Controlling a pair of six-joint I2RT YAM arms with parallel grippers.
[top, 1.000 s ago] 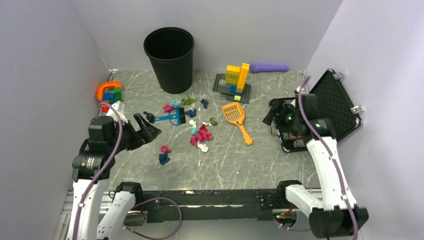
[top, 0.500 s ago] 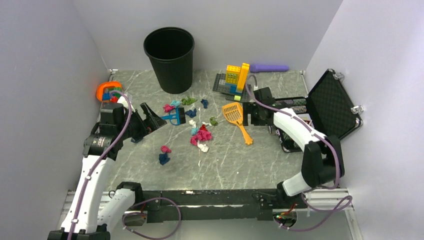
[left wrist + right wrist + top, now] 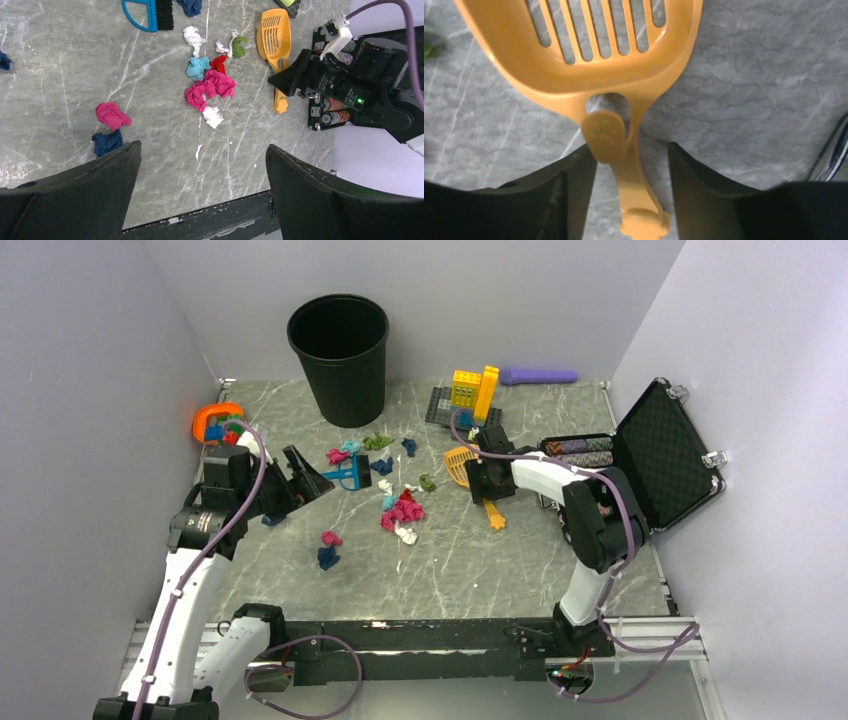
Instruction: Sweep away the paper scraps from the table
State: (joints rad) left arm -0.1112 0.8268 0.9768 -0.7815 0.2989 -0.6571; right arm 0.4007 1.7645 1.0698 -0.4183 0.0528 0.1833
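The paper scraps (image 3: 403, 508) lie on the surface (image 3: 480, 570), none of them collected yet. Most are in a loose pile near the middle. A pink one and a dark blue one sit apart, closer to the arms, and a few more lie between the pile and the black bin (image 3: 339, 355).

Just right of the pile is an orange scoop (image 3: 574, 55) with a slotted head. The right end effector (image 3: 631, 155) is low over its thin handle, with one finger on each side. It is released, and on the right side a gap to the handle is clearly visible, so nothing is gripped yet.

The left end effector (image 3: 300, 472) is also released and holds nothing. It hangs just left of the blue brush (image 3: 345, 475).

My judgement is that the step in hand is picking up the tools. The handle is narrow and lies flat on the surface, so an off-centre closing could turn the scoop or let it slip out. A turning scoop head could push the nearest scraps away. The scraps look very light, so a fast sweep may scatter them toward the bricks (image 3: 468, 398). Both arms must work around the same pile, so they could touch each other there.
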